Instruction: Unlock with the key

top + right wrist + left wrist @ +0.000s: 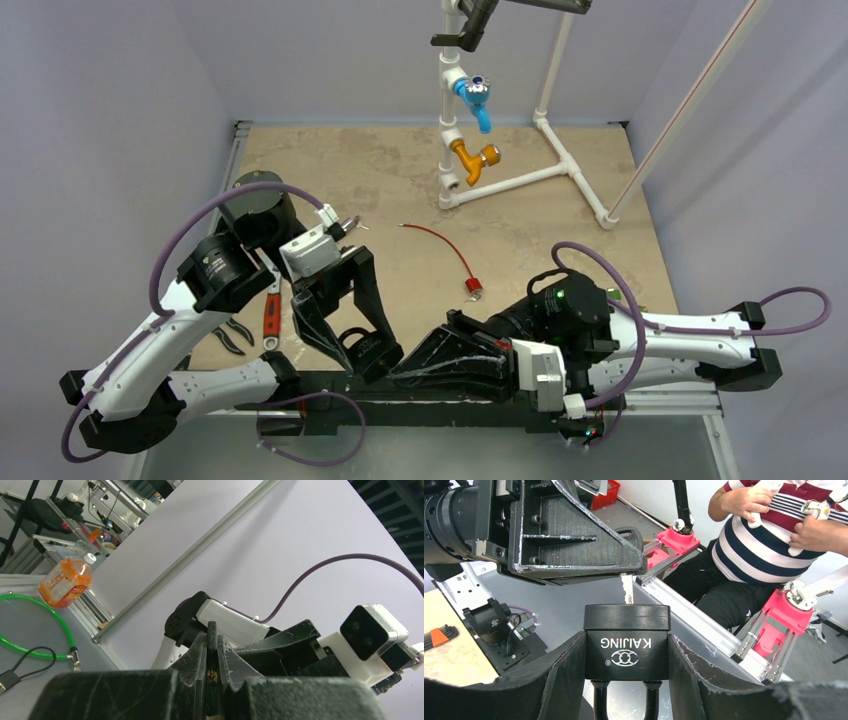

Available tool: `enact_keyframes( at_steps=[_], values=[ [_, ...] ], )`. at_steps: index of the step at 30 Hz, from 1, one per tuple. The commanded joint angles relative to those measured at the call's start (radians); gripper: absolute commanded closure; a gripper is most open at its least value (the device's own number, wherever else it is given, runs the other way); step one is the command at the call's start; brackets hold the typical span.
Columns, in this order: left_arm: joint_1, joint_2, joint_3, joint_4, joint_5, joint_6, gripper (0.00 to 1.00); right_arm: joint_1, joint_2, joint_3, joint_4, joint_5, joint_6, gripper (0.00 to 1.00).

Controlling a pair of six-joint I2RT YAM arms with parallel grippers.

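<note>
Currently left jaws clamp one padlock (626, 642), right jaws pinch one key (627, 589).

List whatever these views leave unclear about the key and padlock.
- Left wrist view: whether the key tip has entered the padlock keyway, because that face is seen edge-on.
- Left wrist view: the shackle is cut off by the bottom edge.
- Top view: the key is hidden where the left gripper and right gripper meet.
- Right wrist view: its fingers cover the blade.
</note>
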Motion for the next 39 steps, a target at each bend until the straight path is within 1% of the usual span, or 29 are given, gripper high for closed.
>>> enact_keyframes(
  at_steps=[1,13,20,34,39],
  values=[
    [-0.007,-0.018,0.059,0.051,0.205,-0.022,1.0,-0.018,-0.017,-0.01,-0.043,0.069,-0.018,1.0],
    [-0.006,-0.022,0.052,0.054,0.205,-0.026,1.0,-0.018,-0.03,-0.01,-0.045,0.071,-0.018,1.0],
    [-0.006,-0.023,0.058,0.069,0.205,-0.038,1.0,-0.018,-0.004,-0.015,-0.056,0.064,-0.012,1.0],
    [-0.007,0.0,0.091,0.076,0.203,-0.037,1.0,-0.049,0.042,-0.04,-0.04,0.031,0.063,1.0],
    [-0.007,0.01,0.099,0.075,0.198,-0.026,1.0,-0.051,0.058,-0.035,-0.107,0.045,0.05,1.0]
  ],
)
